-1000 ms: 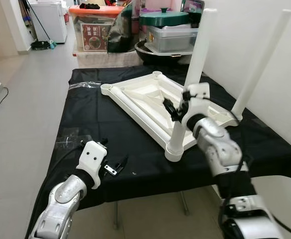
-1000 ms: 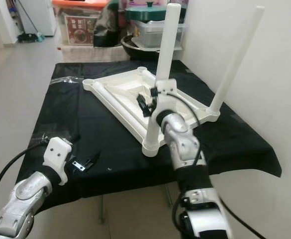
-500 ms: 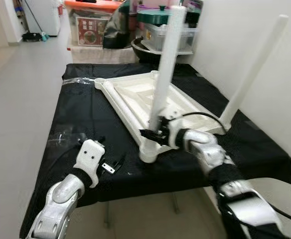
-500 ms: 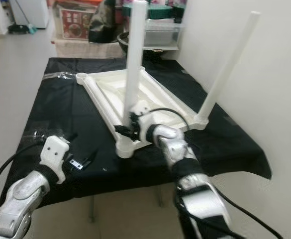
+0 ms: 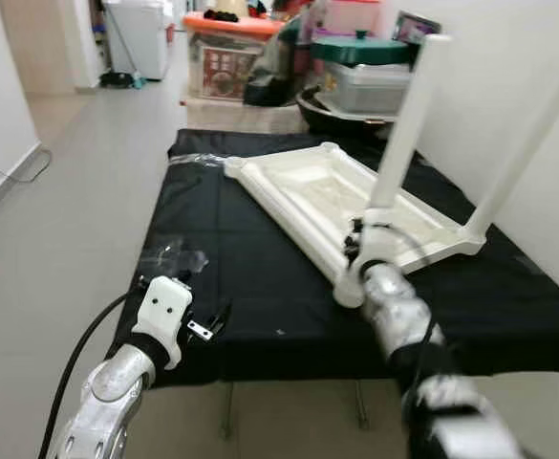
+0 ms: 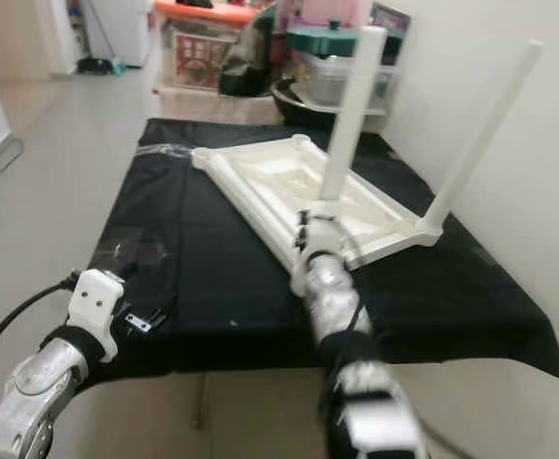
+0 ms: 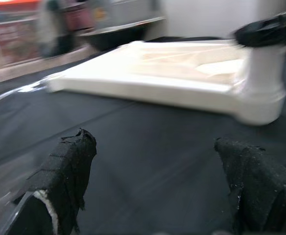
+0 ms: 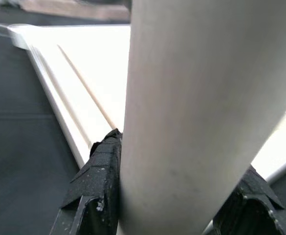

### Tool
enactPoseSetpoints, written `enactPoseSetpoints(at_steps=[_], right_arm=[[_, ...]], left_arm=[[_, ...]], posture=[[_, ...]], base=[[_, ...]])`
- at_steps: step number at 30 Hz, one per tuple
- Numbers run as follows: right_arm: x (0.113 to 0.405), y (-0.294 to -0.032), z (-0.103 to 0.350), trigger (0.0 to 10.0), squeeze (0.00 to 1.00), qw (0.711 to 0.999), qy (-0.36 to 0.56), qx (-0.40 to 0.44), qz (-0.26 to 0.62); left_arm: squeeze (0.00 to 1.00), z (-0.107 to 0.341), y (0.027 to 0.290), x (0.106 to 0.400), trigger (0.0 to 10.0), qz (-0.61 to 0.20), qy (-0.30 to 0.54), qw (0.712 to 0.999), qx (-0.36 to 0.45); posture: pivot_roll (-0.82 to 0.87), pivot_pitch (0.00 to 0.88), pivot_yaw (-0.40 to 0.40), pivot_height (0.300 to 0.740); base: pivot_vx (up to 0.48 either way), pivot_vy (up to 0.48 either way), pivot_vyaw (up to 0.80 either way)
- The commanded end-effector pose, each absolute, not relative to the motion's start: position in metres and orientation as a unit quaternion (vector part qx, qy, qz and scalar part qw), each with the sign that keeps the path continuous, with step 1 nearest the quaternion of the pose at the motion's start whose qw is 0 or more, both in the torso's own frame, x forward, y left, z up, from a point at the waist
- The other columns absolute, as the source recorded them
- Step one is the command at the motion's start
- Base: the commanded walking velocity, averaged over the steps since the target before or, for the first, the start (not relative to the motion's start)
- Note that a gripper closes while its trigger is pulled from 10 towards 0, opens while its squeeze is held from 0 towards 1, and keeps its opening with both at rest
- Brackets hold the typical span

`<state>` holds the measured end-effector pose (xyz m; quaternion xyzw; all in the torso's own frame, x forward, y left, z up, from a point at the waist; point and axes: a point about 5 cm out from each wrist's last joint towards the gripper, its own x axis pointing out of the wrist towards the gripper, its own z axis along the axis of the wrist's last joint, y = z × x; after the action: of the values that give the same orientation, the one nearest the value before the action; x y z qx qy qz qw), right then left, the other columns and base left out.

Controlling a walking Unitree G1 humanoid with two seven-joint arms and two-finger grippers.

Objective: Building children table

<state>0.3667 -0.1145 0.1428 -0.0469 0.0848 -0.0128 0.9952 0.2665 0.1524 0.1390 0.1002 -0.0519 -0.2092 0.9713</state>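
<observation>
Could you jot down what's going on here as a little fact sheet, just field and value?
Work surface: black cloth over a table
Being built: white tabletop lying upside down
Legs fitted: near leg and far leg, both upright in corner sockets
Right gripper: shut on the near leg, low down near its socket
Left gripper: open, above the cloth near the front edge
Background: storage boxes and a green-lidded pot
</observation>
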Motion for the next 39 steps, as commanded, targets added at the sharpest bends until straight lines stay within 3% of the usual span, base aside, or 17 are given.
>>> enactPoseSetpoints(at_steps=[1, 3, 4, 7, 8, 13, 16, 19, 20, 23, 24, 25, 28, 30, 31, 33, 39], right_arm=[[0.359, -0.106, 0.124, 10.0, 0.0, 0.986, 0.121, -0.107, 0.032], [0.359, -0.099, 0.128, 10.0, 0.0, 0.988, 0.105, -0.095, 0.055], [0.359, -0.095, 0.133, 10.0, 1.0, 0.99, 0.089, -0.081, 0.071], [0.368, -0.096, 0.154, 10.0, 1.0, 0.992, 0.05, -0.059, 0.103], [0.372, -0.099, 0.165, 10.0, 0.0, 0.992, 0.033, -0.056, 0.109], [0.375, -0.103, 0.191, 10.0, 0.0, 0.984, -0.006, -0.034, 0.172], [0.377, -0.11, 0.21, 10.0, 0.0, 0.949, -0.052, -0.099, 0.296], [0.379, -0.112, 0.208, 10.0, 0.0, 0.937, -0.044, -0.114, 0.326], [0.379, -0.108, 0.195, 4.0, 0.0, 0.919, -0.015, -0.13, 0.371], [0.379, -0.106, 0.189, 3.6, 0.0, 0.913, -0.001, -0.139, 0.384], [0.382, -0.105, 0.179, 0.0, 0.0, 0.913, 0.026, -0.156, 0.377], [0.388, -0.109, 0.172, 0.0, 0.0, 0.934, 0.058, -0.159, 0.314], [0.392, -0.113, 0.167, 0.0, 0.0, 0.946, 0.08, -0.163, 0.267], [0.399, -0.141, 0.157, 0.0, 0.0, 0.984, 0.126, -0.12, 0.028], [0.399, -0.141, 0.157, 0.0, 0.0, 0.984, 0.126, -0.12, 0.028], [0.392, -0.159, 0.145, 0.0, 0.0, 0.978, 0.156, -0.074, -0.121], [0.372, -0.132, 0.133, 0.0, 0.0, 0.979, 0.146, -0.05, -0.136]], left_arm=[[0.0, 0.141, 0.146, 0.267, 10.0, -0.222, -0.06, 0.967, 0.109], [0.0, 0.142, 0.146, 0.267, 10.0, -0.224, -0.06, 0.966, 0.112], [0.0, 0.142, 0.146, 0.268, 10.0, -0.224, -0.06, 0.966, 0.112], [0.0, 0.144, 0.148, 0.269, 10.0, -0.222, -0.062, 0.966, 0.113], [0.0, 0.144, 0.148, 0.269, 10.0, -0.221, -0.063, 0.967, 0.113], [0.0, 0.143, 0.149, 0.268, 10.0, -0.218, -0.063, 0.967, 0.113], [0.0, 0.143, 0.15, 0.266, 10.0, -0.216, -0.063, 0.968, 0.114], [0.0, 0.144, 0.15, 0.267, 10.0, -0.215, -0.064, 0.968, 0.116], [0.0, 0.145, 0.152, 0.266, 10.0, -0.211, -0.066, 0.968, 0.116], [0.0, 0.145, 0.152, 0.266, 10.0, -0.209, -0.066, 0.969, 0.116], [0.0, 0.145, 0.153, 0.265, 10.0, -0.208, -0.066, 0.969, 0.117], [0.0, 0.145, 0.154, 0.264, 10.0, -0.207, -0.065, 0.969, 0.118], [0.0, 0.145, 0.154, 0.263, 10.0, -0.206, -0.065, 0.969, 0.118], [0.0, 0.145, 0.155, 0.263, 10.0, -0.203, -0.064, 0.97, 0.118], [0.0, 0.145, 0.155, 0.263, 10.0, -0.203, -0.064, 0.97, 0.118], [0.0, 0.145, 0.155, 0.262, 10.0, -0.203, -0.063, 0.97, 0.118], [0.0, 0.144, 0.153, 0.263, 10.0, -0.211, -0.062, 0.968, 0.118]], posture=[[0.07, 0.0, -0.121, 0.74], [0.07, 0.0, -0.121, 0.74], [0.07, 0.0, -0.118, 0.74], [0.08, 0.0, -0.123, 0.74], [0.08, 0.0, -0.13, 0.74], [0.08, 0.0, -0.136, 0.74], [0.09, 0.0, -0.142, 0.74], [0.11, 0.0, -0.155, 0.74], [0.12, 0.0, -0.165, 0.74], [0.13, 0.0, -0.169, 0.74], [0.13, 0.0, -0.172, 0.74], [0.14, 0.0, -0.177, 0.74], [0.14, 0.0, -0.177, 0.74], [0.14, 0.0, -0.177, 0.74], [0.14, 0.0, -0.177, 0.74], [0.14, 0.0, -0.174, 0.74], [0.12, 0.0, -0.159, 0.74]], base=[[0.0, 0.0, 0.0], [0.0, 0.0, 0.0], [0.0, 0.0, 0.0], [0.0, 0.0, 0.0], [0.0, 0.0, 0.0], [0.0, 0.0, 0.0], [0.0, 0.0, 0.0], [0.0, 0.0, 0.0], [0.0, 0.0, 0.0], [0.0, 0.0, 0.0], [0.0, 0.0, 0.0], [0.0, 0.0, 0.0], [0.0, 0.0, 0.0], [0.0, 0.0, 0.0], [0.0, 0.0, 0.0], [0.0, 0.0, 0.0], [0.0, 0.0, 0.0]])
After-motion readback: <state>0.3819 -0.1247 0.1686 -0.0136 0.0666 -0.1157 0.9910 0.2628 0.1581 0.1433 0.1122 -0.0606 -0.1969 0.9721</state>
